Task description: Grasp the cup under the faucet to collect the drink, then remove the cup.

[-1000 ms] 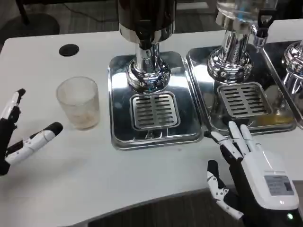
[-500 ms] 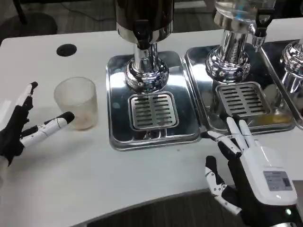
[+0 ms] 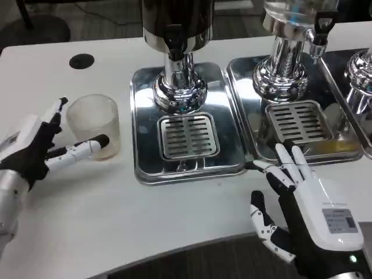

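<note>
A clear plastic cup (image 3: 95, 125) stands upright on the white table, left of the left drip tray (image 3: 145, 165). My left hand (image 3: 36, 149) is at the cup's left side, fingers spread around it; one finger reaches across the cup's front near its base and another lies by the rim. Whether they touch the cup I cannot tell. The dark dispenser's faucet (image 3: 173, 38) hangs above the left tray's grate (image 3: 189, 136), which is bare. My right hand (image 3: 306, 214) rests open at the table's front right, fingertips near the second tray's front edge.
A second steel tray (image 3: 247, 107) with a slotted grate sits under a clear dispenser with its own tap (image 3: 319, 35). A third tray's edge shows at the far right. A black round hole (image 3: 81, 61) lies in the table at the back left.
My left hand has moved right, from well left of the cup up to it, its fingers now flanking the cup. The right hand has stayed almost in place. The cup has not moved.
</note>
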